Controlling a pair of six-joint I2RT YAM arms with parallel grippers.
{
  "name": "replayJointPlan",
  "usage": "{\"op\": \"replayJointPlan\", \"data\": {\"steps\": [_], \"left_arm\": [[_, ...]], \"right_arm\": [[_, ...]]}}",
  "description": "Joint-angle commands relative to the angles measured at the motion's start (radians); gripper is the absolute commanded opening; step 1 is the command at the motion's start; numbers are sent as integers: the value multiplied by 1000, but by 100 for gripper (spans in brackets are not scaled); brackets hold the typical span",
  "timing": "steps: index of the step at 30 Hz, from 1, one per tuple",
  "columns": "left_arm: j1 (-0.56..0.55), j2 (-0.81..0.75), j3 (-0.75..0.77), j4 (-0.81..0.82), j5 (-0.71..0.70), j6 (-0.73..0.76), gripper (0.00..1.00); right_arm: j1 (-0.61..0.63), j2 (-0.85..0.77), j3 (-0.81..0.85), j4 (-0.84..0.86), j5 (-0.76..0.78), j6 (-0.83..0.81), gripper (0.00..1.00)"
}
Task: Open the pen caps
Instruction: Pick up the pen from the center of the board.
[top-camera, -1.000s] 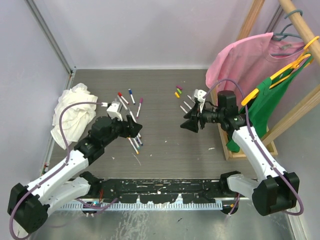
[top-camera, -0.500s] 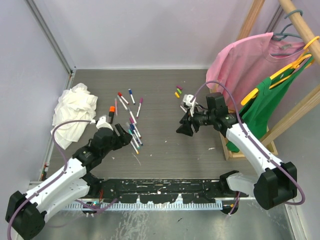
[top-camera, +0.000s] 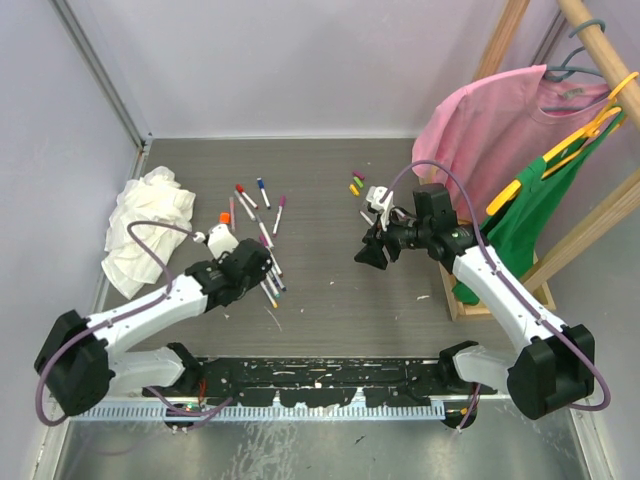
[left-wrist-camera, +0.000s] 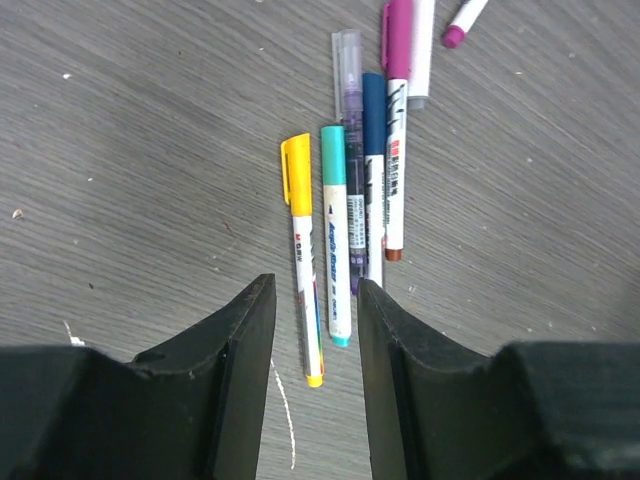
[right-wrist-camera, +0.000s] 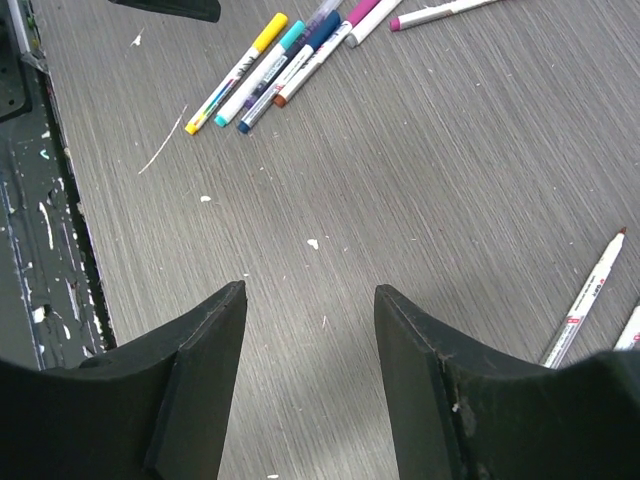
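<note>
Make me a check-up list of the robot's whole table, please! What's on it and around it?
Surface: grey wood-grain table, with white flecks and a thin scratch near the front.
Job's things: capped pens bunched at the left, yellow, teal, blue and magenta; loose caps at the far centre; uncapped pen near the right arm.
Clutter: white rag bunched at the left edge.
Grippers: left gripper open and low, jaws either side of the yellow and teal pen ends; right gripper open, holding nothing, over bare table.
Cables: purple cable loops off each arm.
Surroundings: pink shirt and green shirt on hangers on a wooden rack; plain walls.
</note>
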Motion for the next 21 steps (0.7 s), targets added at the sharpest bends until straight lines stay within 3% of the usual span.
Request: {"op": "replayJointPlan", "data": {"steps": [1, 12, 18, 21], "left_arm": [[-17, 94, 66, -69, -74, -96, 39], [-51, 320, 149, -31, -82, -70, 33], [-54, 405, 217, -109, -72, -66, 22], [-64, 426, 228, -137, -74, -74, 21]], "right_arm": [[3, -11, 45, 8, 12, -17, 60], [6, 26, 55, -19, 21, -38, 60], [7, 43, 67, -42, 30, -55, 60], [7, 48, 73, -52, 30, -59, 60]]}}
